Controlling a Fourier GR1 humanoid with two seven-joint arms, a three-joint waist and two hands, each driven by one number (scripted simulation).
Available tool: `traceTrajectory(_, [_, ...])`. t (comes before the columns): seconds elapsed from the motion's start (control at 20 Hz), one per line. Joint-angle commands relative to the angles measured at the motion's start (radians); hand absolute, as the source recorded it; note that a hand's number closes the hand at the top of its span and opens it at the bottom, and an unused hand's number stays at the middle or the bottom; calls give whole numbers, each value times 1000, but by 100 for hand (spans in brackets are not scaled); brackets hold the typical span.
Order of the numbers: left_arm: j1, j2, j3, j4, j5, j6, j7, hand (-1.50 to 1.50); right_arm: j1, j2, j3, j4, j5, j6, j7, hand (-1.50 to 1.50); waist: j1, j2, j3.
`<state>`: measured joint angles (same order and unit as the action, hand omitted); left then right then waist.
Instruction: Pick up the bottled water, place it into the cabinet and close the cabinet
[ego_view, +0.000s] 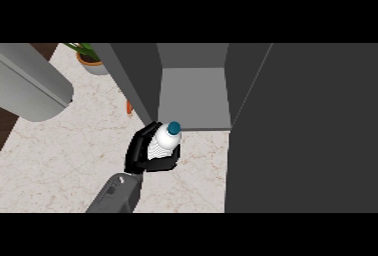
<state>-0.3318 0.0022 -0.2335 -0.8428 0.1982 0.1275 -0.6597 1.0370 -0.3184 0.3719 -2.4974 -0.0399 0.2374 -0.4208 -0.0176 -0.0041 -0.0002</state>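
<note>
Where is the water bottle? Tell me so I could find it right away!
Look at the tall dark cabinet with its open shelf in the middle. Just below the shelf's front edge, over the marble counter, a black hand comes up on a grey forearm. Its fingers curl round the water bottle: the only white thing there, with a blue cap.

bottled water (167, 138) in left hand (145, 152) | just before cabinet (193, 97) opening | plant pot (91, 63) far left behind
</note>
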Motion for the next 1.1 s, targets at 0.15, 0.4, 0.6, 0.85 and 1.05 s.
traceTrajectory(0.15, [-126, -2, -175, -90, 126, 213, 182, 150, 24, -27, -69, -98, -102, 13, 22, -150, -8, 3, 0])
traceTrajectory(0.4, [-305, -2, -183, -9, 195, 324, 270, 150, 35, -18, -76, -109, -101, 7, 13, -150, -22, 6, 0])
traceTrajectory(0.6, [-433, -2, -176, 71, 221, 378, 331, 150, 47, -13, -90, -126, -116, 8, 26, -150, -22, 8, 0])
traceTrajectory(0.85, [-516, -2, -114, 234, 334, 340, 293, 150, 24, -33, -117, -100, -119, 50, 11, -150, -38, 18, -1])
traceTrajectory(1.05, [-620, -2, -86, 359, 297, 415, 289, 150, 23, -27, -152, -55, -148, 72, -48, -150, -43, 21, 0])
